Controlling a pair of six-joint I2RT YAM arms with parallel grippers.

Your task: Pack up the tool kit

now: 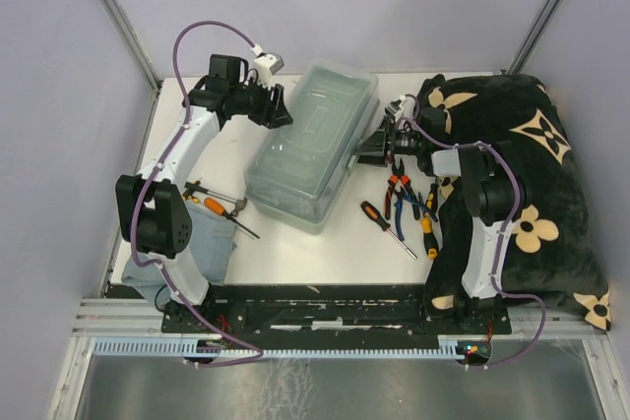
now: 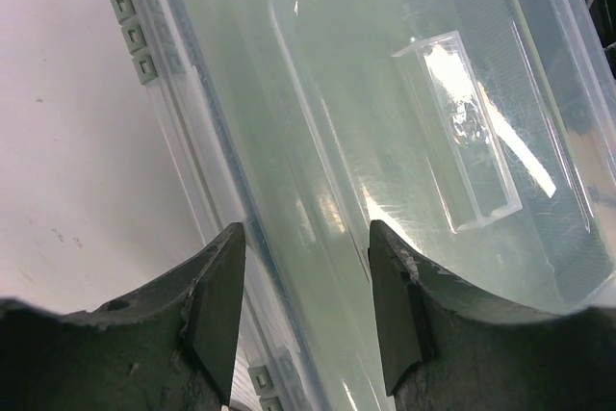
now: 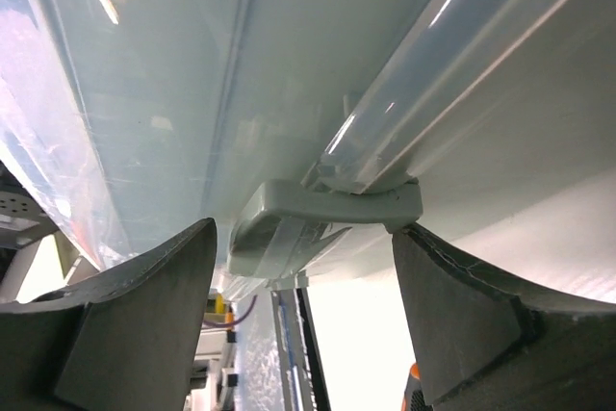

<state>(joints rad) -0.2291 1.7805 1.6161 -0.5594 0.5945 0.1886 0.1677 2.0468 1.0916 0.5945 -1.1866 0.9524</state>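
Observation:
The pale grey-green toolbox [image 1: 313,145] with its translucent lid lies closed on the white table. My left gripper [image 1: 283,108] is closed on the box's far left corner; in the left wrist view its fingers [image 2: 217,310] straddle the lid's edge [image 2: 289,238]. My right gripper [image 1: 377,148] is open at the box's right side, with the grey latch [image 3: 322,223] between its fingers. Orange and black screwdrivers [image 1: 387,228] and pliers [image 1: 402,194] lie right of the box. A small hammer [image 1: 228,215] and another screwdriver [image 1: 219,206] lie at the left.
A folded grey-blue cloth [image 1: 212,233] lies under the left tools. A black blanket with beige flower marks [image 1: 532,174] fills the table's right side, right next to the right arm. Grey walls and metal posts close the back.

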